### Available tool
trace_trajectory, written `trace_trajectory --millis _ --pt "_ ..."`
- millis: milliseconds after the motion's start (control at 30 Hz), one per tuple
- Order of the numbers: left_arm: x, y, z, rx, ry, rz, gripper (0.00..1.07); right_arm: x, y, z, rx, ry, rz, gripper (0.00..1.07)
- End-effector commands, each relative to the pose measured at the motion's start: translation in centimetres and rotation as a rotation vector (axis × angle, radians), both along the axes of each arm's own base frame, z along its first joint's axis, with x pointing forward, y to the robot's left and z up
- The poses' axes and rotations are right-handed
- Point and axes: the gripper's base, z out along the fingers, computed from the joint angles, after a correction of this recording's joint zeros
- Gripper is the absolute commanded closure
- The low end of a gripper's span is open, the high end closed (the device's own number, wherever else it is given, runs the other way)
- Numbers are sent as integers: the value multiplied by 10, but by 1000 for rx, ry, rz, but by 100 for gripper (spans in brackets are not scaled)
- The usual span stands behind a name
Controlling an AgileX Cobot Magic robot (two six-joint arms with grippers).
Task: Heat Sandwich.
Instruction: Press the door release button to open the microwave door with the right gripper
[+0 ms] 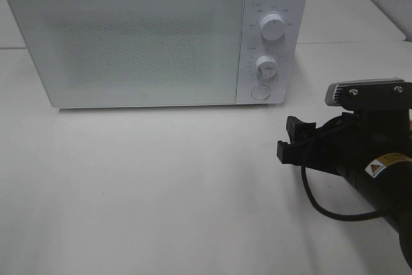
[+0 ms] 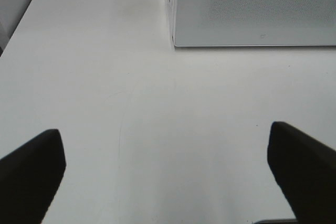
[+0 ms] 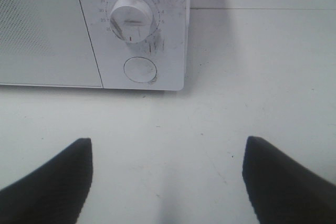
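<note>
Right arm enters at the near right corner of the high view: black body, yellow warning sticker (image 1: 386, 164), black cable (image 1: 322, 207) looping under it onto the bench (image 1: 161, 191). Silver-grey camera mount (image 1: 364, 89) sits on top of the wrist.

Right claw (image 1: 288, 138) is low over the bench, jaws wide. Nothing between them, only bare white surface. The right wrist view confirms this: right claw (image 3: 168, 182) has both dark fingers (image 3: 47, 182) spread to the frame edges, aimed at the lower part of the microwave's control panel, near it but not touching.

Left claw (image 2: 168, 177) shows only in its own wrist view. Jaws wide, holding nothing, bare bench under it, with the microwave's front lower corner well ahead.

Mid bench is plain white.

At the far side stands the white microwave (image 1: 141, 37), left of centre in the high view. Its frosted dotted door (image 1: 129, 43) is closed, and the inside can't be made out. The control panel is on its right side: upper knob (image 1: 273, 28), lower timer knob (image 1: 265, 66), and a round button (image 1: 260, 91) below them. Behind it there is a seam to another white top.

Sandwich: not visible in any view, so its location can't be told.
</note>
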Motion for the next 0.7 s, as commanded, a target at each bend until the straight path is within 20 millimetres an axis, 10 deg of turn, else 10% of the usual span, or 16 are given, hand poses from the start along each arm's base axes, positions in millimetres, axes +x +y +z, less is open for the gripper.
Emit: trace_trajectory --millis 33,333,700 --pt "-3 -1 0 -7 -32 -8 6 -1 2 2 3 -26 -1 31" --pt "-3 -1 0 -7 -32 -8 6 0 2 3 177 -12 -66 31" --pt "-3 -1 0 -7 -32 -8 6 0 2 3 859 55 -322 35"
